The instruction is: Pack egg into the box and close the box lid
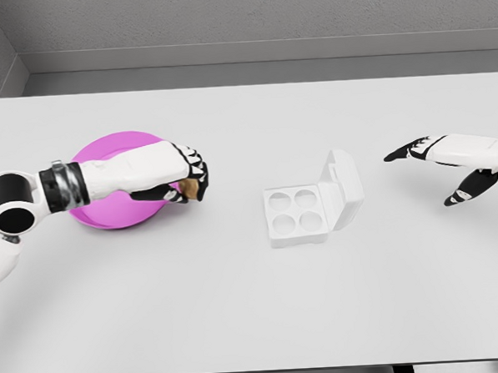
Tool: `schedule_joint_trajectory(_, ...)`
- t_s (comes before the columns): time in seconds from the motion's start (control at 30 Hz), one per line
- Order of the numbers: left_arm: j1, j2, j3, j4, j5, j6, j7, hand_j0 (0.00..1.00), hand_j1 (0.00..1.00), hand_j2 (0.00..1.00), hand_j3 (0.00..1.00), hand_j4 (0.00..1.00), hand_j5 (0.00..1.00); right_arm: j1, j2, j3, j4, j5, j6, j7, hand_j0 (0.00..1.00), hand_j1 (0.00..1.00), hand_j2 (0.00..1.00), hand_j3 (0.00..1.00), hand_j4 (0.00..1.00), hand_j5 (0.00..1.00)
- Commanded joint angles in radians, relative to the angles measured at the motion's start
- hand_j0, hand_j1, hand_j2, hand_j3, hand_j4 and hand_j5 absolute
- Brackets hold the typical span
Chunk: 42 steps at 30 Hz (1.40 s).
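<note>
Step in hand, as I read it: egg pickup/carry. Left hand [184, 175] sits at the right edge of the pink bowl [108, 212], fingers curled round a brownish egg [189, 190] that peeks out under the fingertips. Can't tell if the egg is clear of the bowl rim yet.

Box [299, 213] sits mid-desk [238, 304], well apart from the bowl, to its right. Four round cells, all empty. Lid [342, 186] stands up, hinged on the far-right side, tilted back.

Right hand [448, 163] hovers off to the right of the box, fingers spread, holding nothing.

Next move prob. needs: carry the egg right, over to a cell, lower it in gently w/o tipping the light box, release. Then the lid gets swung down over the cells; the right hand looks best placed for that.

Bowl: nothing else visible in it, though the arm hides part.
</note>
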Motion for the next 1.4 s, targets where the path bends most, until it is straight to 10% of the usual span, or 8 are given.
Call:
schedule_joint_trajectory(0.0, 0.0, -0.015, 0.0, -0.021, 0.008, 0.003, 0.001, 0.34, 0.34, 0.34, 0.34, 0.34, 0.34, 0.0, -0.001, -0.001, 0.0, -0.007, 0.003, 0.0, 1.0, 1.0, 1.0, 1.0, 1.0, 1.0)
schedule_joint_trajectory(1.37, -0.028, -0.224, -0.104, -0.056, 0.017, 0.003, 0.001, 0.34, 0.34, 0.34, 0.34, 0.34, 0.34, -0.002, -0.001, -0.005, 0.003, -0.007, 0.003, 0.0, 1.0, 1.0, 1.0, 1.0, 1.0, 1.0)
